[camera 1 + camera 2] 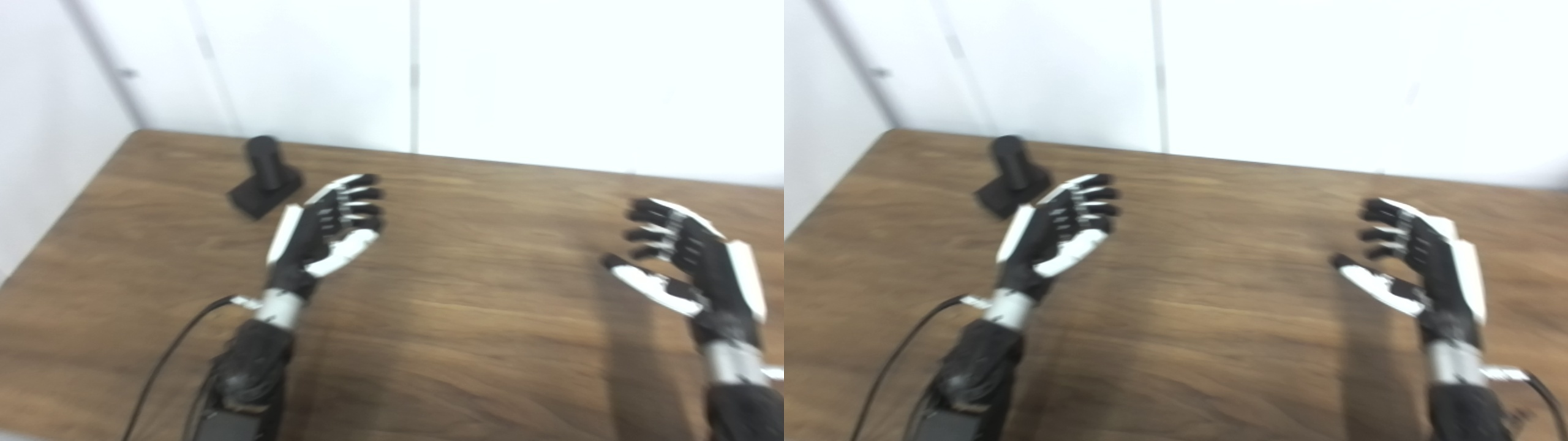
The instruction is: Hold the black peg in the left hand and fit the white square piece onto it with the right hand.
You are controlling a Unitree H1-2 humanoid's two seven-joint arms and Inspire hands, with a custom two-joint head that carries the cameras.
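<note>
Left eye view shows us the black peg (265, 177) standing at the far left of the wooden surface (465, 294), a dark upright cylinder rising from a flat square base; the picture is blurred, so finer detail escapes us. Our left hand (324, 229) hangs just near and to the right of it, apart from it, palm turned inward with fingers (361, 202) curled toward the thumb and holding nothing. Our right hand (689, 263) waits well apart at the right side, only partly open and empty. We cannot find the white square piece in either view. We judge the peg to be rigid and fairly light, probably a hard plastic or metal part, not fragile, with a smooth and perhaps slick surface. The base looks the better hold for us: gripping its flat edges, or the very foot of the post, would leave the upper shaft free for the piece to slide over. Wrapping high on the cylinder would block the fit.
</note>
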